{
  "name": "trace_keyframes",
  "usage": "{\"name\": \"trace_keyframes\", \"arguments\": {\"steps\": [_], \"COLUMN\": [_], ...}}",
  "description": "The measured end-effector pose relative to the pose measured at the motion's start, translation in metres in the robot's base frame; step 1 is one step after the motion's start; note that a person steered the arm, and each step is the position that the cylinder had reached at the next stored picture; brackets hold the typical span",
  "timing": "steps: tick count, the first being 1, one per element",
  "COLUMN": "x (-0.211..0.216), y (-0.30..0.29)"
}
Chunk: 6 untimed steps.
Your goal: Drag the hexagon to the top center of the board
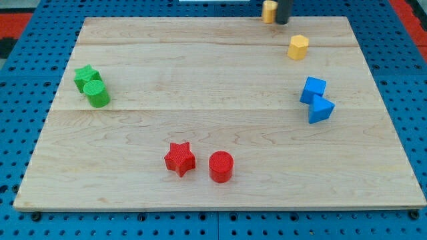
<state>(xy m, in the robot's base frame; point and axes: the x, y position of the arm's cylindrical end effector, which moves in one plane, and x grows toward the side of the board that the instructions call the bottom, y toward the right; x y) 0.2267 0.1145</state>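
Note:
A yellow hexagon [298, 47] lies on the wooden board [213, 133] near the view's top right. My tip [283, 23] is at the board's top edge, up and to the left of the hexagon and apart from it. A second yellow block [269, 11], its shape unclear, sits right beside the rod on its left at the top edge.
A blue cube [313, 89] and a blue triangle [321, 109] touch at the right. A green star [85, 75] and a green cylinder [97, 93] touch at the left. A red star [179, 159] and a red cylinder [221, 167] lie near the bottom centre.

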Motion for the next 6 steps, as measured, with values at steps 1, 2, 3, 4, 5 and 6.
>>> {"name": "trace_keyframes", "arguments": {"steps": [1, 2, 3, 4, 5, 6], "x": [0.088, 0.101, 0.068, 0.06, 0.054, 0.072], "y": [-0.027, 0.076, 0.076, -0.036, -0.112, -0.056]}}
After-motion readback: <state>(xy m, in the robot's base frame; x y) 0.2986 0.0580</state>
